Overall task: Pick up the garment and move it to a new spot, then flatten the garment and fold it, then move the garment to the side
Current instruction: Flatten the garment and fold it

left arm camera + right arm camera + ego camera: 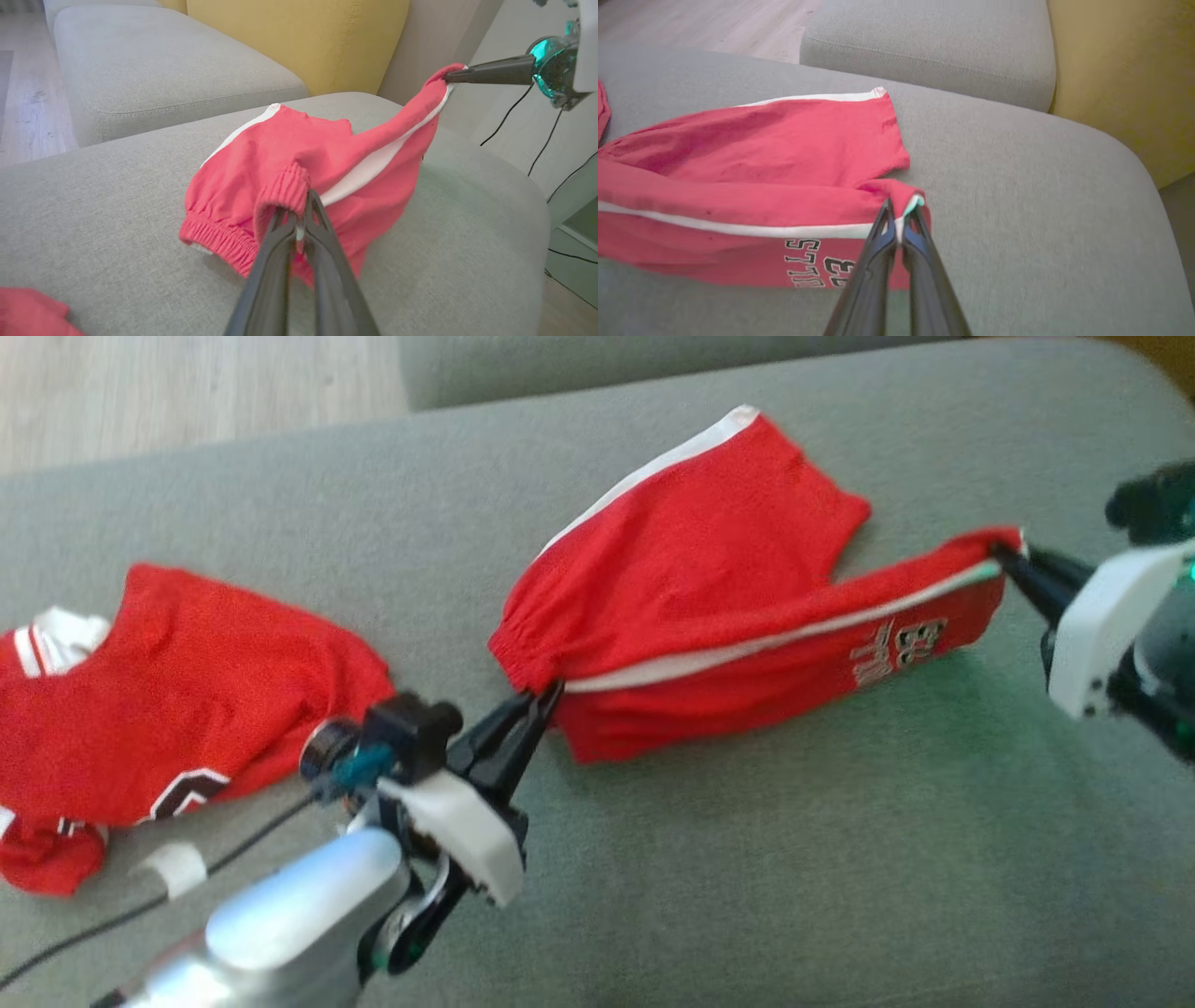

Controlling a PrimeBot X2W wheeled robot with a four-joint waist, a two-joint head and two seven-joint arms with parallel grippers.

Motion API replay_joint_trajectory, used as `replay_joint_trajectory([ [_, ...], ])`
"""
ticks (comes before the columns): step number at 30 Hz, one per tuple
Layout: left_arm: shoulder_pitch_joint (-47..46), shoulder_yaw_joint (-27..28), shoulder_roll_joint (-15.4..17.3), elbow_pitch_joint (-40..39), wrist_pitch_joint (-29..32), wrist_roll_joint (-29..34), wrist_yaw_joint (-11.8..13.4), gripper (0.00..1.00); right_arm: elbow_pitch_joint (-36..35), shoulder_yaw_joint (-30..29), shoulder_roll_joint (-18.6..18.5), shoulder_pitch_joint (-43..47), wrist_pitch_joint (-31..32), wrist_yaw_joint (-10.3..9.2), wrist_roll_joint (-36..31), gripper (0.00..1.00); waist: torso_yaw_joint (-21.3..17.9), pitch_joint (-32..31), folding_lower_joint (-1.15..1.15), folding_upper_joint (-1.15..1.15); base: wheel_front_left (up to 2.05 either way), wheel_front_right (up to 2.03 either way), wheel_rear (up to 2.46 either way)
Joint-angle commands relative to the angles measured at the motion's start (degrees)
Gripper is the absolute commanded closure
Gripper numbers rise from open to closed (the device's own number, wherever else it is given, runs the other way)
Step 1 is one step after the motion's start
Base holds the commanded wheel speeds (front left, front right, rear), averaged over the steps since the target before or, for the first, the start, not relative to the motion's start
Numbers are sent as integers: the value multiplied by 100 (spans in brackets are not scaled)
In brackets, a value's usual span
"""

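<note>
The garment (709, 579) is a pair of red shorts with white side stripes and black-and-white lettering on one leg, spread over the grey cushion (747, 859). My left gripper (551, 693) is shut on its elastic waistband corner (285, 186). My right gripper (1004, 553) is shut on the hem of the near leg (906, 193). The near leg is stretched and lifted between the two grippers (301, 212) (899, 219); the far leg (822, 135) lies flat on the cushion.
A second red piece of clothing (159, 700) with white trim lies at the left of the cushion. A black cable with white tape (177, 868) trails by my left arm. Another grey cushion (934, 51) and a yellow backrest (299, 42) stand behind.
</note>
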Motion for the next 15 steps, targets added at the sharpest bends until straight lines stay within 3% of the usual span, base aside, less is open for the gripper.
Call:
replay_joint_trajectory([
  [1,-394,291,44,-59,24,70,-45,100,-63,-85,-33,-275,-29,-4,-116,100,151,218,-1,0,0,0,0],
  [15,-1253,424,-272,555,95,191,-278,100,1043,278,455,-1768,-271,-4,-604,100,596,1087,-1,0,0,0,0],
])
